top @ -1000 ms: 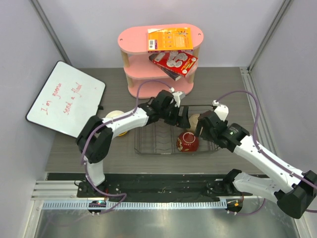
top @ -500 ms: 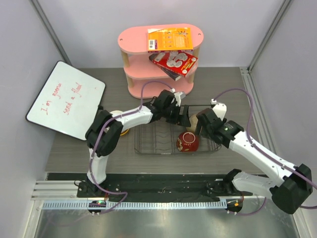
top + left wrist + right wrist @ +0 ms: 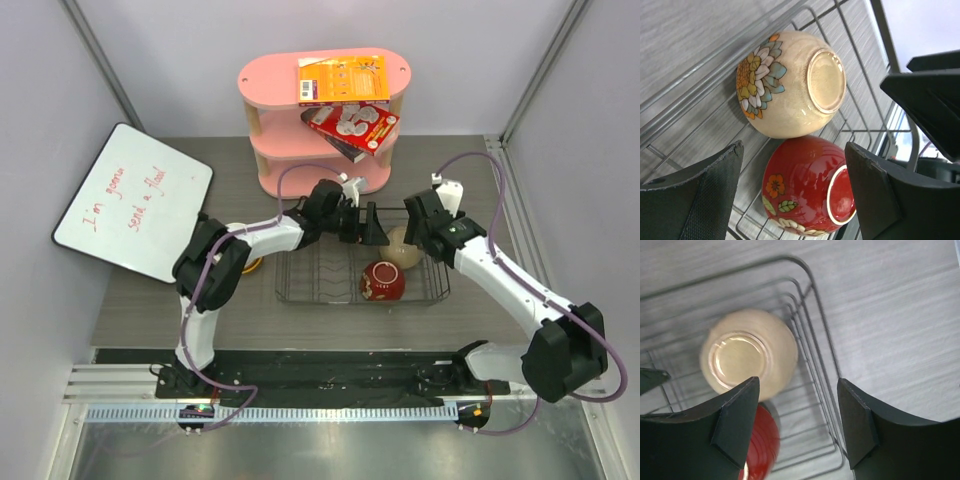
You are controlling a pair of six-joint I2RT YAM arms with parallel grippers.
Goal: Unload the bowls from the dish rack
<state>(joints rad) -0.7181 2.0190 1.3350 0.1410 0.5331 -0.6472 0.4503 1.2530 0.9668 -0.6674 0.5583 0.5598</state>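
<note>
The dish rack (image 3: 310,275) is sitting on the worktop (image 3: 225,165) and is holding two bowls at its right end. The beige bowl (image 3: 790,85), painted with flowers, is lying against the rack's far right corner. The red bowl (image 3: 807,187) is resting just beside it on the near side. Both are showing their bases to the wrist cameras.

The left tool (image 3: 792,146) is hovering over the rack beside these bowls, jaws wide apart and gripping nothing. The right tool (image 3: 797,385) is hanging above the rack's right edge, jaws apart, with the beige bowl just ahead of its left finger.

Left of the rack a whiteboard (image 3: 130,200) is showing red handwriting, apparently "I'm gonna send a flood". Behind the rack a pink shelf (image 3: 270,75) is carrying an orange box (image 3: 343,80) and a red box (image 3: 350,125), their print too small to read.
</note>
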